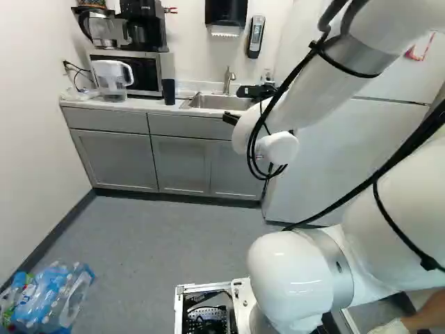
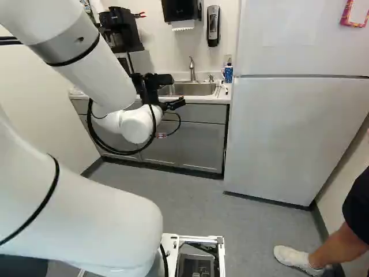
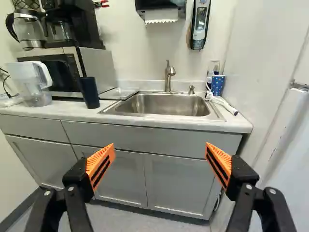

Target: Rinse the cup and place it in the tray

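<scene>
Dark cup (image 3: 90, 92) upright on desk (image 3: 67, 111), beside microwave (image 3: 102, 70). Low, pale tray (image 3: 118, 93) between it and sink (image 3: 164, 104). Blue patterned cup (image 3: 217, 85) across the sink, near fridge (image 2: 288, 127). Tool (image 2: 179, 90) before the desk, fingers wide apart, gripping nothing.

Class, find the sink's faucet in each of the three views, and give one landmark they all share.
Left base view: faucet, upper middle, behind the sink.
Right base view: upper middle, below the towel dispenser.
Wrist view: behind the sink, beyond the open claw.
Shared landmark: that towel dispenser.
</scene>
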